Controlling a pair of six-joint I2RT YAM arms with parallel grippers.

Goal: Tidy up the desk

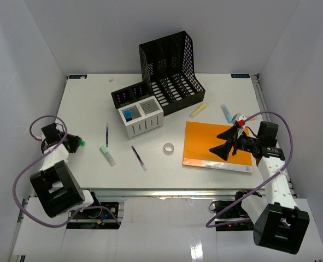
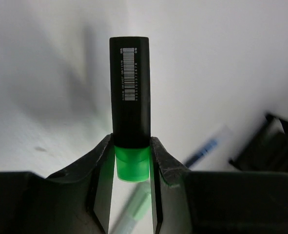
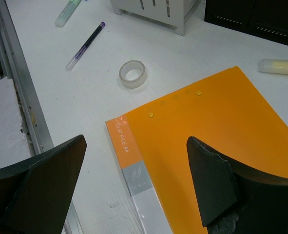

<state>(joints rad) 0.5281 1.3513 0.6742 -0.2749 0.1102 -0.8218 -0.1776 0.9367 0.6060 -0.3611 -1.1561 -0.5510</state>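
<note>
From above, the desk [image 1: 87, 106] fills the floor of the white enclosure, its near rail just ahead of both arm bases. At its far middle stands a black file rack [image 1: 169, 63] with several upright slots. Left of that sits a low black tray [image 1: 129, 95]; what it holds I cannot tell. Touching the tray's near side is a white pen holder [image 1: 142, 120], with a blue item [image 1: 128, 114] standing in its left compartment. An orange clip file [image 1: 205, 147] lies flat at right, and a tape roll [image 1: 169, 148] lies just left of it. The left gripper [image 1: 75, 143] hangs at the desk's left edge, and the right gripper [image 1: 227, 143] hovers over the file.

At the left wrist, the jaws are clamped on the green end of a black-bodied marker [image 2: 130, 92], which juts straight out.

At the right wrist, the jaws stand wide apart above the file's corner, holding nothing. A purple pen [image 3: 86, 45] lies beyond the tape roll.
</note>
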